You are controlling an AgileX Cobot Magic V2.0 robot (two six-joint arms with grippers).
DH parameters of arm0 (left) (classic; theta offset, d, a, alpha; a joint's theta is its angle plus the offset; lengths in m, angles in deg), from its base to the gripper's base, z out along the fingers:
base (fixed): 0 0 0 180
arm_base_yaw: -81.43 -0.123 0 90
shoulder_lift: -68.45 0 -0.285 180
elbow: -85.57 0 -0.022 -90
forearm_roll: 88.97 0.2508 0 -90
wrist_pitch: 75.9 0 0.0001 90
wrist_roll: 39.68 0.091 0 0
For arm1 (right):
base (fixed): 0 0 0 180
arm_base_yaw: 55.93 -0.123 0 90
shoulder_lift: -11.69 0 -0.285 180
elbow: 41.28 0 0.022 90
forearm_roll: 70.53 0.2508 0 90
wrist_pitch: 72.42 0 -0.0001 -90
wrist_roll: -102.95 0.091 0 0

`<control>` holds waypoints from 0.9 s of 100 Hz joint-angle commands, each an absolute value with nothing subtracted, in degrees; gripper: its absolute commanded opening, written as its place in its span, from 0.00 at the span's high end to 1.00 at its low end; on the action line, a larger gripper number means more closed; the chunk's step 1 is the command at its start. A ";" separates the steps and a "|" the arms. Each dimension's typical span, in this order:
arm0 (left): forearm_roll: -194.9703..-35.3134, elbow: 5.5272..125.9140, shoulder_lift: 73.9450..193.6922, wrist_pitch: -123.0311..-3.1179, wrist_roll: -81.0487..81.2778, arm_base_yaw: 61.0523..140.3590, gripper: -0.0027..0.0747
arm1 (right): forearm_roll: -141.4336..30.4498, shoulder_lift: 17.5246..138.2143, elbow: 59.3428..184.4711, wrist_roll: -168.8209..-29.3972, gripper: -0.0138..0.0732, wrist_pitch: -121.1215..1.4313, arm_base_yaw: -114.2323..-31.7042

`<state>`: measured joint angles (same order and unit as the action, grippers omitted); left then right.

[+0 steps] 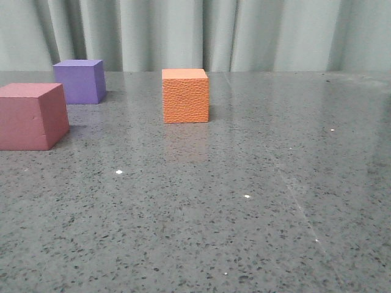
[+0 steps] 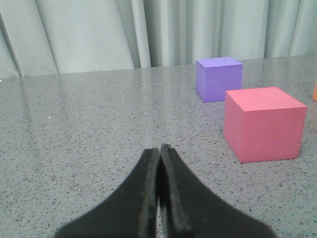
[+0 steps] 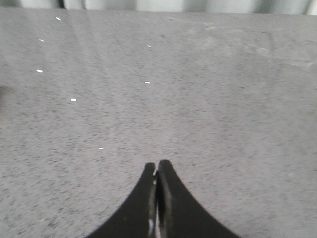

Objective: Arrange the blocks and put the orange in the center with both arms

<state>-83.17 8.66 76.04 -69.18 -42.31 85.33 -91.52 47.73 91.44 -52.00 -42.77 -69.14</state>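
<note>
Standing untouched mid-table: pebbled orange foam cube [image 1: 186, 96]; pinkish-red foam cube [image 1: 32, 116], purple foam cube [image 1: 79, 81] leftward. Left gripper [image 2: 159, 148], right gripper [image 3: 157, 163] closed, empty. Advise opening wide, gripping squarely.

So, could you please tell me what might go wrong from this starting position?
1. Both the left gripper and right gripper are shut; approaching a cube without opening would likely push it.
2. The pinkish-red cube and purple cube sit close together, so grasping one could nudge the other.
</note>
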 commanded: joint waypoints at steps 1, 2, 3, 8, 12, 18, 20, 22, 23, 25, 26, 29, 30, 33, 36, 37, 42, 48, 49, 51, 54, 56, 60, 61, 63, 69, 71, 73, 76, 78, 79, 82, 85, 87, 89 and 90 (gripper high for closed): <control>-83.21 5.47 74.17 -73.96 -42.75 85.23 0.99 | -89.78 43.65 87.54 -52.81 0.91 -52.09 -68.82; -83.21 5.47 74.17 -73.96 -42.75 85.23 0.99 | -89.33 42.89 86.56 -53.32 0.91 -52.46 -68.82; -83.21 5.47 74.17 -73.96 -42.75 85.23 0.99 | -89.06 42.51 86.07 -53.62 0.91 -53.17 -68.82; -83.21 5.47 74.17 -73.96 -42.75 85.23 0.99 | -86.70 39.44 82.44 -56.76 0.92 -55.75 -68.59; -83.21 5.47 74.17 -73.96 -42.75 85.23 0.99 | -84.44 37.09 79.99 -59.85 0.92 -57.09 -68.03; -83.21 5.47 74.17 -73.96 -42.75 85.23 0.99 | -80.97 34.05 77.17 -63.97 0.92 -59.10 -66.57; -83.21 5.47 74.17 -73.96 -42.75 85.23 0.99 | -79.61 32.94 76.18 -65.36 0.92 -59.70 -65.89; -83.21 5.47 74.17 -73.96 -42.75 85.23 0.99 | -78.77 32.21 75.52 -66.19 0.92 -60.11 -65.41; -83.21 5.47 74.17 -73.96 -42.75 85.23 0.99 | -78.00 31.16 74.88 -67.23 0.92 -60.53 -64.93; -83.21 5.47 74.17 -73.96 -42.75 85.23 0.99 | -76.96 30.46 73.96 -67.84 0.92 -61.12 -64.18; -83.21 5.47 74.17 -73.96 -42.75 85.23 0.99 | -76.31 29.76 73.36 -68.35 0.92 -61.30 -63.69; -83.21 5.47 74.17 -73.96 -42.75 85.23 0.99 | -75.10 28.39 72.22 -69.02 0.92 -62.29 -62.70; -83.21 5.47 74.17 -73.96 -42.75 85.23 0.99 | -74.82 27.73 71.95 -69.14 0.92 -62.49 -62.45; -83.21 5.47 74.17 -73.96 -42.75 85.23 0.99 | -73.92 26.45 70.63 -69.24 0.92 -63.17 -61.27; -83.21 5.47 74.17 -73.96 -42.75 85.23 0.99 | -73.44 25.21 69.68 -69.24 0.92 -63.80 -60.36; -83.21 5.47 74.17 -73.96 -42.75 85.23 0.99 | -73.31 24.60 69.47 -69.24 0.92 -63.90 -60.15; -83.21 5.47 74.17 -73.96 -42.75 85.23 0.99 | -72.41 22.62 68.10 -69.24 0.92 -64.40 -58.54; -83.21 5.47 74.17 -73.96 -42.75 85.23 0.99 | -72.03 20.67 66.54 -69.24 0.92 -64.69 -57.23; -83.21 5.47 74.17 -73.96 -42.75 85.23 0.99 | -72.02 20.25 66.36 -69.24 0.92 -64.68 -56.97; -83.21 5.47 74.17 -73.96 -42.75 85.23 0.99 | -71.98 19.62 65.90 -69.24 0.92 -64.76 -56.74; -83.21 5.47 74.17 -73.96 -42.75 85.23 0.99 | -71.98 18.91 65.15 -69.24 0.92 -64.76 -56.31; -83.21 5.47 74.17 -73.96 -42.75 85.23 0.99 | -71.98 18.45 64.89 -69.24 0.92 -64.92 -56.13; -83.21 5.47 74.17 -73.96 -42.75 85.23 0.99 | -71.98 17.87 64.06 -69.24 0.92 -65.36 -56.12; -83.21 5.47 74.17 -73.96 -42.75 85.23 0.99 | -71.98 17.68 63.79 -69.24 0.92 -65.44 -56.12; -83.21 5.47 74.17 -73.96 -42.75 85.23 0.99 | -71.98 17.50 63.50 -69.24 0.92 -65.87 -56.12; -83.21 5.47 74.17 -73.96 -42.75 85.23 0.99 | -71.98 17.45 62.13 -69.19 0.92 -68.00 -56.12; -83.21 5.47 74.17 -73.96 -42.75 85.23 0.99 | -71.98 17.45 61.60 -69.19 0.92 -68.88 -56.12; -83.21 5.47 74.17 -73.96 -42.75 85.23 0.99 | -71.98 17.45 61.04 -69.19 0.92 -69.86 -56.12; -83.21 5.47 74.17 -73.96 -42.75 85.23 0.99 | -71.98 17.45 60.57 -69.19 0.92 -70.80 -56.12; -83.21 5.47 74.17 -73.96 -42.75 85.23 0.99 | -71.98 17.45 60.63 -69.19 0.92 -70.25 -56.12; -83.21 5.47 74.17 -73.96 -42.75 85.23 0.99 | -71.98 17.45 60.71 -69.19 0.92 -70.15 -56.12; -83.21 5.47 74.17 -73.96 -42.75 85.23 0.99 | -71.98 17.45 60.71 -69.19 0.92 -70.36 -56.12; -83.21 5.47 74.17 -73.96 -42.75 85.23 0.99 | -71.98 17.45 60.71 -69.19 0.92 -70.50 -56.12; -83.21 5.47 74.17 -73.96 -42.75 85.23 0.99 | -71.98 17.45 60.71 -69.19 0.92 -70.58 -56.12; -83.21 5.47 74.17 -73.96 -42.75 85.23 0.99 | -71.98 17.45 60.71 -69.19 0.92 -70.66 -56.12; -83.21 5.47 74.17 -73.96 -42.75 85.23 0.99 | -71.98 17.45 60.71 -69.19 0.92 -70.66 -56.12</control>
